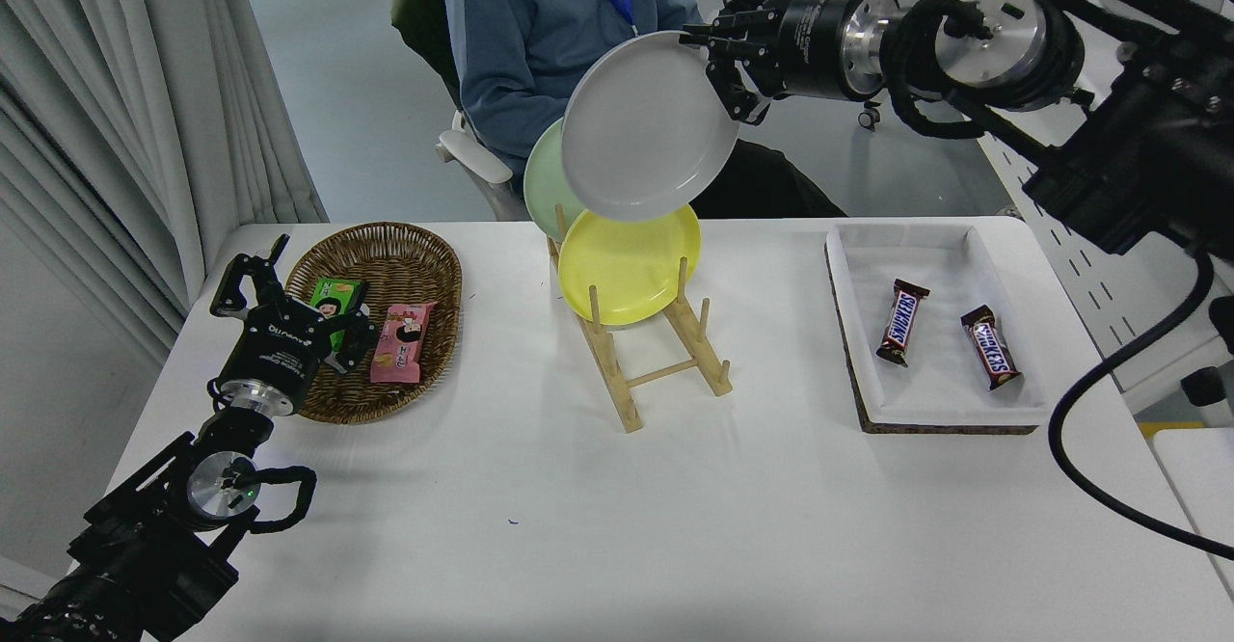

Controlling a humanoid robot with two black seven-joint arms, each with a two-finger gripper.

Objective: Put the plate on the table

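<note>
The light grey plate hangs in the air, tilted on edge, high above the wooden rack. My right gripper is shut on the plate's upper right rim. The plate covers most of the pale green plate behind it. The yellow plate stands in the rack below. The white table lies far beneath. My left gripper is parked at the lower left beside the basket, fingers apart and empty.
A wicker basket with two snack packs stands at the left. A white tray with a cork edge holds two chocolate bars at the right. A person in a blue top sits behind the rack.
</note>
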